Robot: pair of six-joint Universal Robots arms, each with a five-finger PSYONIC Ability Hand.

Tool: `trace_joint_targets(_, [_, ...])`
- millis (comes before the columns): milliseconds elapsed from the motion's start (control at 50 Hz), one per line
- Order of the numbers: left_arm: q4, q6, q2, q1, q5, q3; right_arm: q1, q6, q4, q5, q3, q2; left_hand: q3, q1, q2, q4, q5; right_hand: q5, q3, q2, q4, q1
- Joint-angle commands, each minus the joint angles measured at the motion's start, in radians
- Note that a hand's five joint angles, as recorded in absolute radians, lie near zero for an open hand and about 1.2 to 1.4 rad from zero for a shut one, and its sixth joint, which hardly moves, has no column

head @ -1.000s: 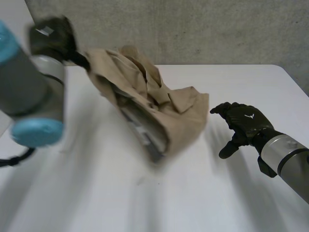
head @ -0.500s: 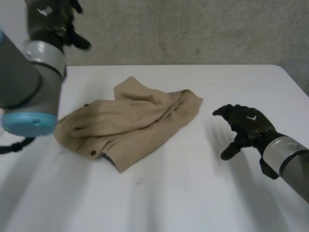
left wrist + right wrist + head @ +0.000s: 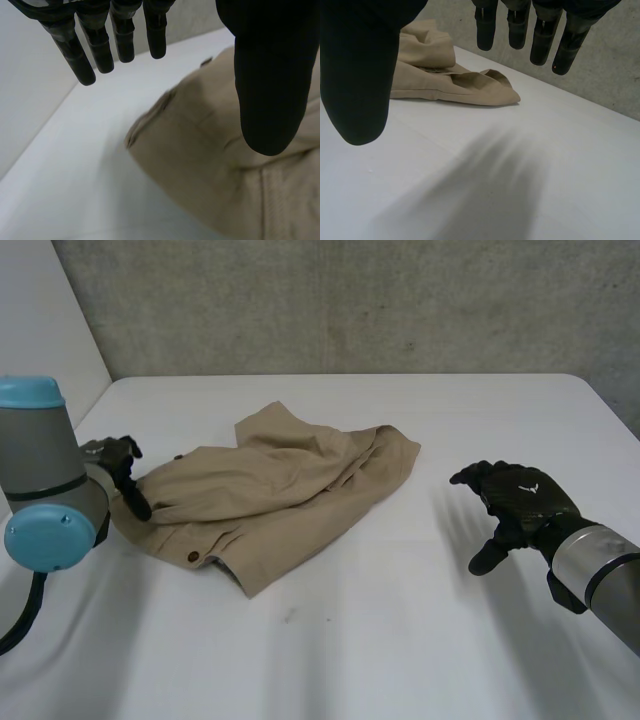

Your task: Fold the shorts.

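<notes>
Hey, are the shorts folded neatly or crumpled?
Crumpled: the shorts lie in a loose, creased heap on the table, with the layers bunched unevenly and the edges not lined up.

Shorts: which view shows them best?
Head view: the shorts lie crumpled on the table with their whole outline visible. The left wrist view catches one end, by the thumb of the left hand. The right wrist view catches the opposite end, beside the thumb of the right hand.

Left hand [image 3: 119, 462] and right hand [image 3: 516, 502], fingers straight (both empty).
</notes>
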Motion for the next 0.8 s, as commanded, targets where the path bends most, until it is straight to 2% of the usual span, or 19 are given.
trace_joint_targets(20, [0.001, 0.033, -0.078, 0.028, 0.0, 0.043, -0.001, 0.0, 0.0, 0.0, 0.0, 0.001, 0.149, 0.142, 0.15, 0.153, 0.157, -0.071, -0.038, -0.047, -0.061, -0.029])
trace_joint_targets(80, [0.004, 0.073, -0.092, 0.053, 0.0, 0.045, -0.001, 0.0, -0.001, 0.0, 0.0, 0.003, 0.319, 0.312, 0.32, 0.323, 0.327, -0.071, -0.038, -0.047, -0.061, -0.029])
trace_joint_targets(100, [0.006, 0.084, -0.094, 0.059, 0.0, 0.045, -0.003, 0.0, -0.001, 0.0, 0.0, 0.003, 0.456, 0.449, 0.457, 0.46, 0.464, -0.071, -0.038, -0.047, -0.061, -0.029])
trace_joint_targets(120, [0.007, 0.093, -0.094, 0.065, -0.002, 0.046, -0.001, 0.0, -0.001, 0.002, 0.0, 0.003, 0.664, 0.657, 0.665, 0.668, 0.672, -0.071, -0.038, -0.047, -0.061, -0.029])
trace_joint_targets(140, [0.012, 0.105, -0.092, 0.074, -0.005, 0.051, -0.001, 0.0, -0.003, 0.0, 0.0, 0.003, 1.088, 1.08, 1.089, 1.092, 1.096, -0.071, -0.038, -0.047, -0.061, -0.029])
trace_joint_targets(260, [0.108, 0.122, -0.068, 0.11, -0.012, 0.094, 0.0, 0.0, -0.009, 0.0, 0.001, 0.007, 1.103, 1.096, 1.104, 1.107, 1.111, -0.071, -0.038, -0.047, -0.061, -0.029])
trace_joint_targets(360, [0.298, 0.151, 0.053, 0.154, -0.037, 0.111, 0.0, 0.0, -0.011, 0.0, 0.004, 0.007, 1.103, 1.096, 1.104, 1.107, 1.111, -0.071, -0.038, -0.047, -0.061, -0.029])
trace_joint_targets(420, [0.413, 0.233, 0.104, 0.206, -0.078, 0.126, 0.0, 0.0, -0.011, 0.0, 0.006, 0.007, 1.103, 1.096, 1.104, 1.107, 1.111, -0.071, -0.038, -0.047, -0.061, -0.029])
trace_joint_targets(500, [0.536, 0.394, 0.118, 0.226, -0.126, 0.152, 0.0, 0.0, -0.011, 0.0, 0.006, 0.007, 1.103, 1.096, 1.104, 1.107, 1.111, -0.071, -0.038, -0.047, -0.061, -0.029])
trace_joint_targets(520, [0.582, 0.453, 0.118, 0.219, -0.134, 0.161, 0.0, -0.001, -0.011, 0.0, 0.006, 0.007, 1.103, 1.096, 1.104, 1.107, 1.111, -0.071, -0.038, -0.047, -0.061, -0.029])
trace_joint_targets(580, [0.644, 0.507, 0.118, 0.188, -0.138, 0.157, 0.002, -0.001, -0.011, 0.0, 0.008, 0.007, 1.103, 1.096, 1.104, 1.107, 1.111, -0.071, -0.038, -0.047, -0.061, -0.029])
trace_joint_targets(740, [0.682, 0.503, 0.118, -0.043, -0.121, 0.096, 0.0, -0.04, -0.011, 0.003, 0.012, 0.02, 1.103, 1.096, 1.104, 1.107, 1.111, -0.071, -0.038, -0.047, -0.061, -0.029])
trace_joint_targets(760, [0.684, 0.495, 0.118, -0.106, -0.114, 0.076, 0.0, -0.041, -0.011, 0.003, 0.012, 0.02, 1.103, 1.096, 1.104, 1.107, 1.111, -0.071, -0.038, -0.047, -0.061, -0.029])
trace_joint_targets(800, [0.684, 0.486, 0.11, -0.171, -0.103, 0.056, 0.002, -0.041, -0.011, 0.003, 0.012, 0.02, 1.103, 1.096, 1.104, 1.107, 1.111, -0.071, -0.038, -0.047, -0.061, -0.029])
